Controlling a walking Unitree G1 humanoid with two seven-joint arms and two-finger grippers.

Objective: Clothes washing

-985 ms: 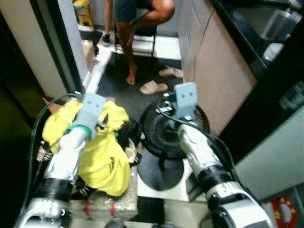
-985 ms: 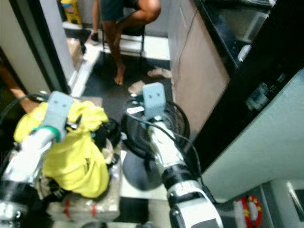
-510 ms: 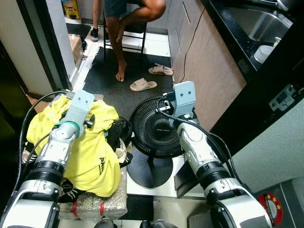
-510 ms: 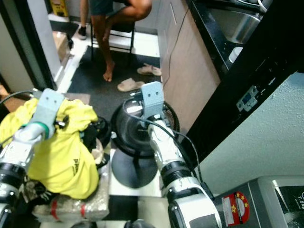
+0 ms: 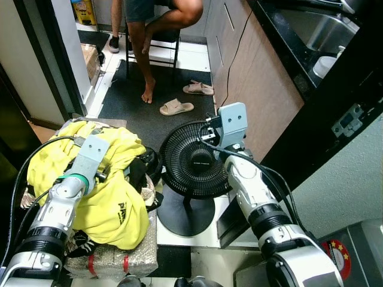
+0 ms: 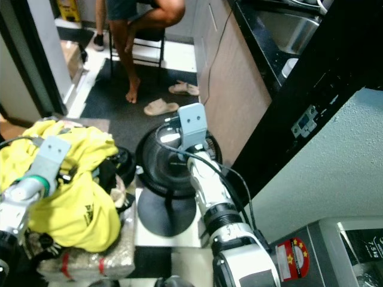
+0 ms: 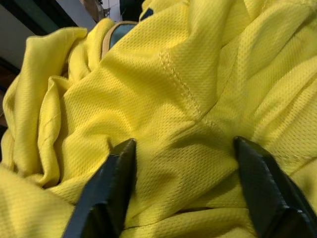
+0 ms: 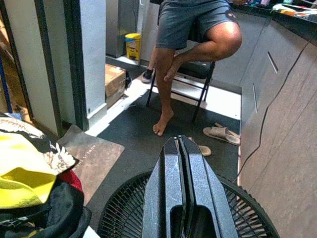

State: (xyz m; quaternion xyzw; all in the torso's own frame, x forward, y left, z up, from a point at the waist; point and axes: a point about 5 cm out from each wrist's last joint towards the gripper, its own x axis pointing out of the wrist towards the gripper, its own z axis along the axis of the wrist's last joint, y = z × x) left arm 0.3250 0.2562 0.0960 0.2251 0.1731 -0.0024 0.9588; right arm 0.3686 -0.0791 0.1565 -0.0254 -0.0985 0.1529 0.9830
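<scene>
A crumpled yellow shirt (image 5: pixel 114 200) tops a pile of clothes at my lower left, with dark garments (image 5: pixel 145 168) beside it. My left gripper (image 7: pixel 183 144) is pressed down into the yellow shirt (image 7: pixel 168 104). It is open, and the fabric bulges between its spread fingers (image 7: pixel 111 188). My right gripper (image 8: pixel 179 144) is shut with nothing in it and hovers over the floor fan. In the eye views my left wrist (image 5: pixel 88 158) rests on the pile and my right wrist (image 5: pixel 232 125) stands above the fan's far rim.
A black floor fan (image 5: pixel 191 167) stands on the floor just right of the pile. A person sits on a chair (image 5: pixel 157 24) ahead, with slippers (image 5: pixel 176 107) on a dark mat. Brown cabinets (image 5: pixel 257 78) and a counter with a sink (image 5: pixel 323 30) line the right. A wrapped bundle (image 5: pixel 114 258) lies under the clothes.
The camera has shifted and steadied. My left arm has dropped lower and further left on the yellow shirt. The right arm stays over the fan.
</scene>
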